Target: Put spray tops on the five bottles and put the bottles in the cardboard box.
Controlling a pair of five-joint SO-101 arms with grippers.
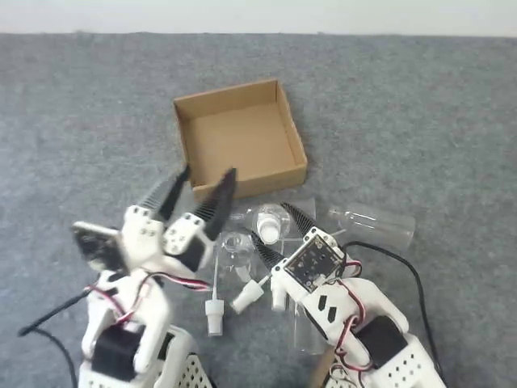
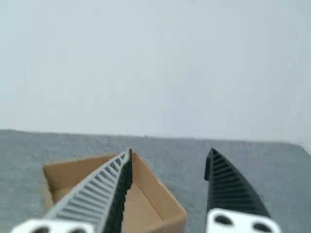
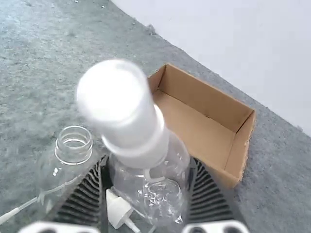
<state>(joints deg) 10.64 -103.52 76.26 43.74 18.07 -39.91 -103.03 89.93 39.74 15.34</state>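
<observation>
Left pincer (image 1: 198, 192): jaws spread wide, raised beside the box's near-left corner. In its own wrist view (image 2: 170, 154) the frame cuts off the finger bases.
Right pincer (image 1: 271, 223): clamped on the held bottle (image 3: 150, 191), which is clear with a white spray top (image 3: 121, 104) on its neck. The top is blurred, close to the camera.
Cardboard box (image 1: 242, 133): open-topped, its near wall just beyond the held bottle.
Uncapped bottle (image 1: 235, 245): beside the held bottle, mouth open. Its clear body is hard to trace.
Lying bottle (image 1: 373, 224): on its side, right of the right pincer. Its neck is too faint to tell whether it is capped.
Loose spray top (image 1: 214, 314): on the desk between the arms.
Second loose top (image 1: 249, 297): just beside it.
Clear plastic (image 1: 303, 323): partly under the right arm. I cannot tell what it is.
Desk (image 1: 420, 121): the grey surface runs wide beyond the box and to both sides, up to the far edge.
</observation>
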